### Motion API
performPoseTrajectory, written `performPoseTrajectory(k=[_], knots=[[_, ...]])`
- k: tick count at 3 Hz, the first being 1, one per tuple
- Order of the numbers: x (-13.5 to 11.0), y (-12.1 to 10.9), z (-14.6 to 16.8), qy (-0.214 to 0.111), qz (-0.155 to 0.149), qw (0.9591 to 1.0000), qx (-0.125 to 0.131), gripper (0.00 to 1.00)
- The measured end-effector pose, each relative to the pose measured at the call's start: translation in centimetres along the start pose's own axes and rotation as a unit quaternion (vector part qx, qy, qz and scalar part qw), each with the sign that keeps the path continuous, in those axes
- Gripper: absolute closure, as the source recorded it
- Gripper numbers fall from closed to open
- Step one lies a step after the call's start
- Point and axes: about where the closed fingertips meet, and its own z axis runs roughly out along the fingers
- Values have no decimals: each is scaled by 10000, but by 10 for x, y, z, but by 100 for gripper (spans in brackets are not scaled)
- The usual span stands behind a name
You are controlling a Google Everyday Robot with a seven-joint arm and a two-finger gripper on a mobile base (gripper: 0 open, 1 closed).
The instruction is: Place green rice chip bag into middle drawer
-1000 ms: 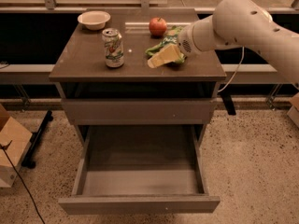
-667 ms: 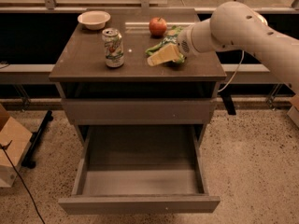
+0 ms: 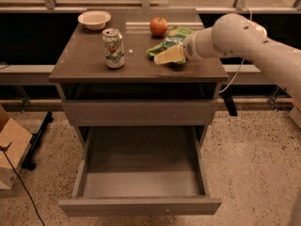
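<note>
The green rice chip bag (image 3: pixel 170 40) lies on the cabinet top, right of centre, just in front of the red apple (image 3: pixel 159 26). My gripper (image 3: pixel 171 55) reaches in from the right on the white arm (image 3: pixel 235 32). It is open over the bag's front part, and its pale fingers (image 3: pixel 165 57) lie across the bag. The middle drawer (image 3: pixel 141 205) is pulled open low at the front of the cabinet. Its grey floor is bare. The gripper is well above and behind the drawer.
A green-and-white soda can (image 3: pixel 114 47) stands left of the bag. A white bowl (image 3: pixel 94 19) sits at the back left corner of the cabinet top (image 3: pixel 84 60). A closed drawer front (image 3: pixel 141 112) lies under a dark recess. A cardboard box (image 3: pixel 11 152) stands on the floor at the left.
The gripper has shifted slightly down and back with the arm. The drawer, can, apple and bowl have not moved.
</note>
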Motion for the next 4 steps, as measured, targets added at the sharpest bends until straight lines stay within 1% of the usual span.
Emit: performPoseTrajectory(k=[1,2,3,4], knots=[[6,-8,14,65,209,9998,11,0],[8,-12,26,116,348,9993,-42,18],[7,-11,29,95,376,9992,-70,41],[-1,-6,20,-24,290,9995,-120,72]])
